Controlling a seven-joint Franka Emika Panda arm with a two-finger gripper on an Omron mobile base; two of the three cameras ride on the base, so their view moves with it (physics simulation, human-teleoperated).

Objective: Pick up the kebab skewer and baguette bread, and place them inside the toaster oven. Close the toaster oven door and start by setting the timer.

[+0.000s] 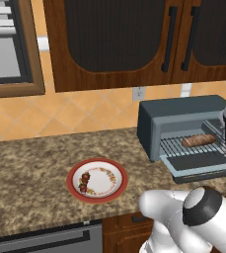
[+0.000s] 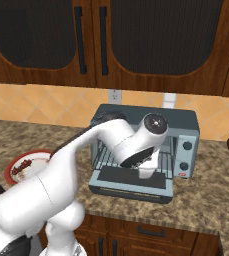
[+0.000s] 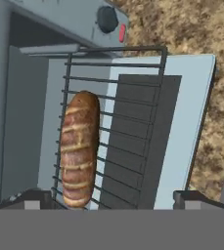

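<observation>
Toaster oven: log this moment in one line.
baguette bread on rack | toaster oven door down | kebab skewer on plate | pincer open

A kitchen: granite tabletop (image 1: 30,168), dark wood cabinets (image 1: 114,39), tiled wall (image 1: 70,111), toaster oven (image 1: 183,126) by the fingers.

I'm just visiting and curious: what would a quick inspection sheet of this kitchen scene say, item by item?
Surface: speckled granite counter.
Job's things: baguette bread lies on the wire rack of the toaster oven; toaster oven door is down; kebab skewer lies on the red-rimmed plate.
Clutter: nothing seen.
Grippers: gripper open above the rack, holding nothing.
Cables: nothing seen.
Surroundings: dark wood cabinets, tiled wall, wall outlet.
</observation>
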